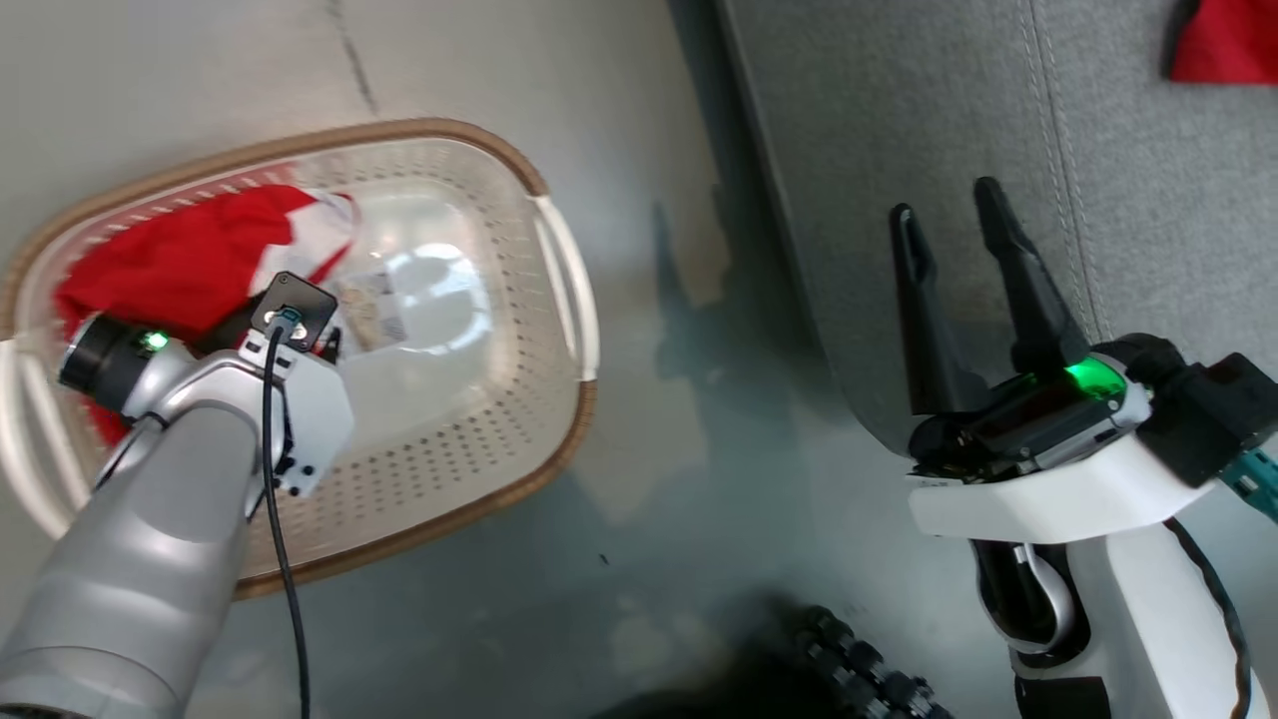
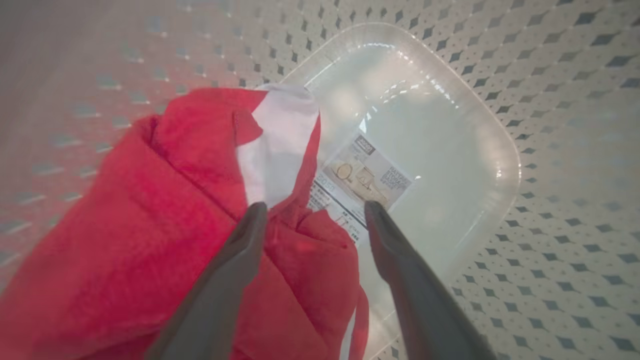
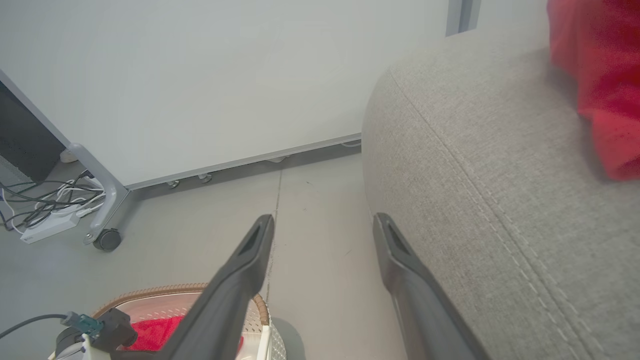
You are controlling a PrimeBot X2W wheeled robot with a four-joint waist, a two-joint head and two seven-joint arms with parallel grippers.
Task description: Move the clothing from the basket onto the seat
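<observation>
Fingertips of left claw (image 2: 316, 210) are hidden in the head view behind its own silver wrist. The wrist view shows them spread apart with nothing pinched. Bright red thin sports garment with white panel (image 2: 165, 200) is bunched between and left of them, its lower part cut off by the frame. It lies inside the cream perforated plastic basket with brown rim (image 2: 550, 100). Printed label sticker (image 2: 365, 175) sits on the basket floor just past the right fingertip, text too small to read.

Right claw (image 1: 947, 205) is open and empty, with the rounded corner of the big grey fabric sofa seat (image 1: 1148, 200) just to its right. Second red garment (image 1: 1223, 40) lies on that seat, well beyond the claw, cropped at the corner.

Glossy grey floor (image 1: 649, 449) runs between basket and seat. White wall panel (image 3: 200, 75), black castor (image 3: 106, 239) and cable tangle (image 3: 45, 220) are ahead-left of the right claw. Dark ribbed thing (image 1: 859, 669) at the bottom edge, can't identify.
</observation>
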